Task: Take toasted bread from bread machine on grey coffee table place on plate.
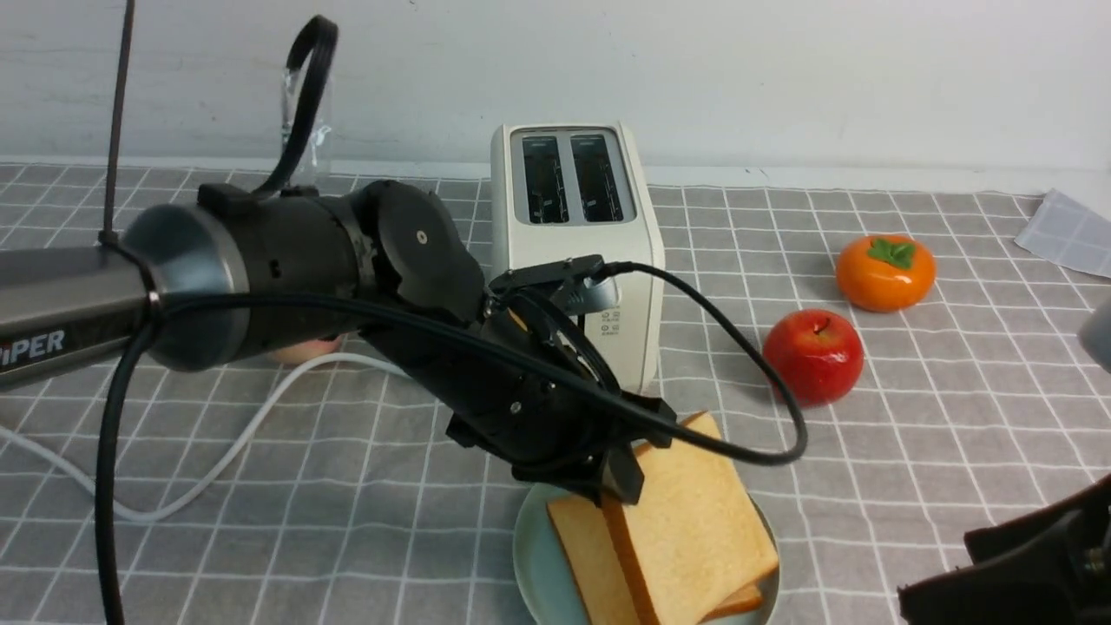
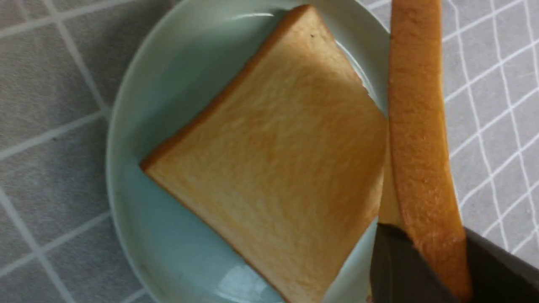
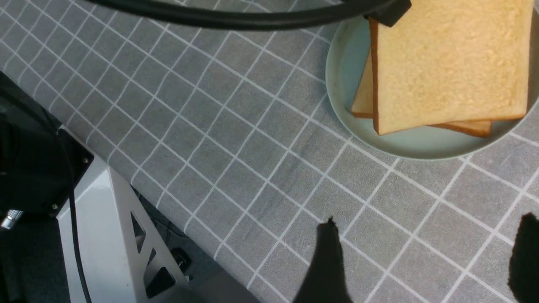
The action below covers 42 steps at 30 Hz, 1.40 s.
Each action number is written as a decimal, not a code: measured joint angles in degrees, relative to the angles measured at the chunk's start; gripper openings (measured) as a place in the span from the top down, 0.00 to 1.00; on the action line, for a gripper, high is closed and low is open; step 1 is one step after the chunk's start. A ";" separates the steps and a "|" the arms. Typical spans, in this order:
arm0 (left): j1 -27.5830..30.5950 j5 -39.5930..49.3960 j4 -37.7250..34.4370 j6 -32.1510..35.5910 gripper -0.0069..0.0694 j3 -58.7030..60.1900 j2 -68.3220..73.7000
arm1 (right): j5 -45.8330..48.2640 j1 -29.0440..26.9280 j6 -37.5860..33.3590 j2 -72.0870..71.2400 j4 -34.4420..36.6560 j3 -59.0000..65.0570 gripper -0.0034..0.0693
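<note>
The cream-white bread machine (image 1: 568,200) stands at the back of the grey coffee table (image 1: 347,521), both slots empty. One slice of toasted bread (image 1: 577,538) lies flat on the mint-green plate (image 1: 531,555) at the front. My left gripper (image 1: 638,451) is shut on the far left corner of the second slice (image 1: 694,521), which tilts down over the first. In the left wrist view the flat slice (image 2: 269,155) fills the plate (image 2: 139,219), and the held slice (image 2: 417,126) shows edge-on between the gripper's (image 2: 438,269) black fingers. My right gripper (image 3: 425,256) is open and empty above bare cloth near the plate (image 3: 349,71).
A red apple (image 1: 813,356) and an orange persimmon (image 1: 885,273) sit right of the toaster. The toaster's white cord (image 1: 217,451) loops across the left of the table. A folded cloth (image 1: 1068,230) lies far right. The table's front edge and robot base (image 3: 105,219) show in the right wrist view.
</note>
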 joint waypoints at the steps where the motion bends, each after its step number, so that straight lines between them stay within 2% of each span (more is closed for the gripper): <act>1: 0.00 -0.89 1.30 -1.13 0.65 0.00 -0.07 | 0.00 0.00 -0.06 0.00 0.00 0.00 0.24; 5: 0.00 -2.02 5.78 -5.46 0.40 0.00 -0.78 | -0.40 0.00 -0.16 0.00 0.00 0.00 0.35; 6: 0.00 -1.82 7.65 -6.69 0.31 0.00 -1.52 | -0.81 0.00 -0.16 0.00 0.00 0.00 0.43; 7: 0.00 -1.77 7.92 -6.83 0.30 0.00 -1.52 | -0.85 0.00 -0.16 0.00 0.00 0.00 0.45; 9: 0.00 0.39 11.56 -7.61 0.15 0.00 -3.44 | -1.64 0.00 0.09 0.00 -0.17 0.00 0.63; 11: 0.00 1.84 13.21 -7.88 0.10 0.00 -4.51 | -1.85 0.00 0.47 0.00 -0.23 0.00 0.73; 13: 0.42 5.91 17.77 -10.65 0.05 0.00 -7.12 | -3.08 0.00 1.40 0.00 -0.30 0.00 0.91; 16: 1.19 8.34 21.44 -15.24 0.05 0.00 -9.53 | -4.76 0.00 1.67 0.00 -1.25 0.00 0.97; 20: 2.57 12.10 27.75 -22.95 0.14 0.00 -16.17 | -8.91 0.00 4.64 0.00 -7.50 0.00 0.98; 26: 2.68 17.63 29.86 -23.98 0.36 0.69 -24.81 | -11.04 0.00 9.37 -1.38 -17.35 0.07 0.98; 27: 2.74 17.96 30.15 -23.98 0.45 1.74 -27.67 | -11.79 0.00 10.86 -2.95 -19.95 0.61 0.98; 28: 2.73 17.96 30.29 -23.98 0.48 2.31 -28.52 | -12.04 0.00 11.36 -3.46 -21.00 0.84 0.98; 29: 2.73 16.59 31.78 -23.98 0.60 4.24 -32.30 | -13.66 0.00 14.10 -6.08 -23.50 2.33 0.98; 30: 2.73 16.59 31.78 -23.98 0.62 4.48 -32.71 | -13.97 0.00 14.43 -6.88 -24.02 2.81 0.98; 31: 2.73 14.23 34.40 -24.42 0.74 6.35 -36.23 | -16.80 0.00 17.28 -10.63 -25.92 5.17 0.98; 33: 2.73 12.21 37.36 -25.59 0.88 8.21 -39.25 | -19.39 0.00 19.37 -16.14 -27.98 8.62 0.98; 35: 2.75 11.16 39.69 -26.64 0.93 10.04 -41.84 | -21.38 0.00 20.03 -21.42 -30.80 11.95 0.98; 42: 2.80 11.16 38.95 -31.85 0.93 17.97 -52.39 | -22.80 0.00 22.60 -37.61 -36.23 25.38 0.98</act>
